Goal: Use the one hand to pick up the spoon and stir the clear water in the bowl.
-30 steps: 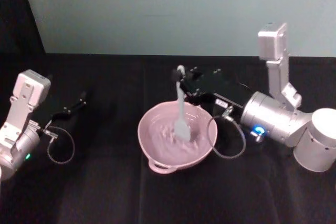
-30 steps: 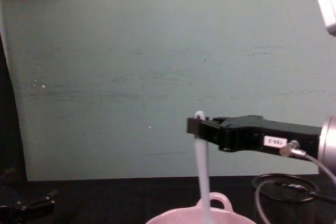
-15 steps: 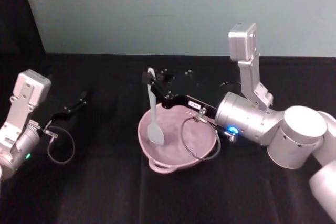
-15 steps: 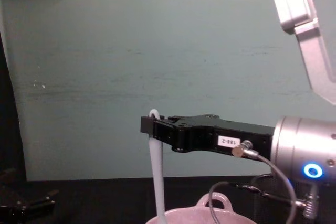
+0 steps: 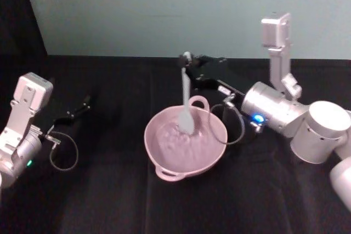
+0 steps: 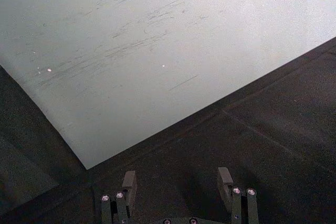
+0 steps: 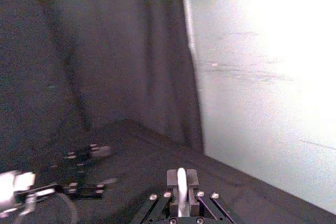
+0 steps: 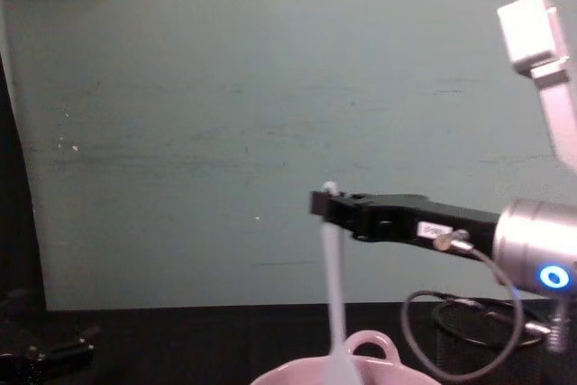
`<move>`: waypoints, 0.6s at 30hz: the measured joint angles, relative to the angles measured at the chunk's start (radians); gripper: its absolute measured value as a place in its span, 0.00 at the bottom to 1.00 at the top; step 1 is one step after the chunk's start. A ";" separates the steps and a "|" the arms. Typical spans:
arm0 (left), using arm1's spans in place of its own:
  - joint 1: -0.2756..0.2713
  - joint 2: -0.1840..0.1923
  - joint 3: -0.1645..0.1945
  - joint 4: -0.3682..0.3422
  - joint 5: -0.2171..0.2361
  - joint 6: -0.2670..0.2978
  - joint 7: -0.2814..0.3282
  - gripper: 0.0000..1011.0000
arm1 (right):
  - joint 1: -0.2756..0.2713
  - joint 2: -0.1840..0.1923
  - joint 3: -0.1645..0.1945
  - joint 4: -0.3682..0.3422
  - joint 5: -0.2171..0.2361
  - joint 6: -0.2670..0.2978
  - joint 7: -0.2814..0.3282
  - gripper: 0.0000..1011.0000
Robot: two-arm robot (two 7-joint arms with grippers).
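The right gripper (image 5: 186,61) is level over the bowl's (image 5: 149,146) far rim, fingers pinching the upright white spoon (image 5: 186,100); the left gripper (image 6: 177,179) is parked well apart, fingers spread.

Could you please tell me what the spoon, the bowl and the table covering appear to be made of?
The spoon, held by the right gripper with its tip in the bowl, looks plastic: white, thin, slightly translucent. The bowl, pale pink with a soft sheen and moulded loop handle, is likely plastic or glazed ceramic. The table covering seems black matte fabric with faint creases.
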 joint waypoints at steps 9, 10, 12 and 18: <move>0.000 0.000 0.000 0.000 0.000 0.000 0.000 1.00 | -0.040 0.048 0.056 -0.056 -0.016 0.011 -0.037 0.11; 0.000 0.000 0.000 0.000 0.000 0.000 0.000 1.00 | -0.044 0.052 0.058 -0.063 -0.017 0.014 -0.038 0.11; 0.000 0.000 0.000 0.000 0.000 0.000 0.000 1.00 | -0.049 0.059 0.061 -0.075 -0.020 0.018 -0.039 0.11; 0.000 0.000 0.000 0.000 0.000 0.000 0.000 1.00 | -0.076 0.082 0.054 -0.134 -0.040 0.039 -0.035 0.11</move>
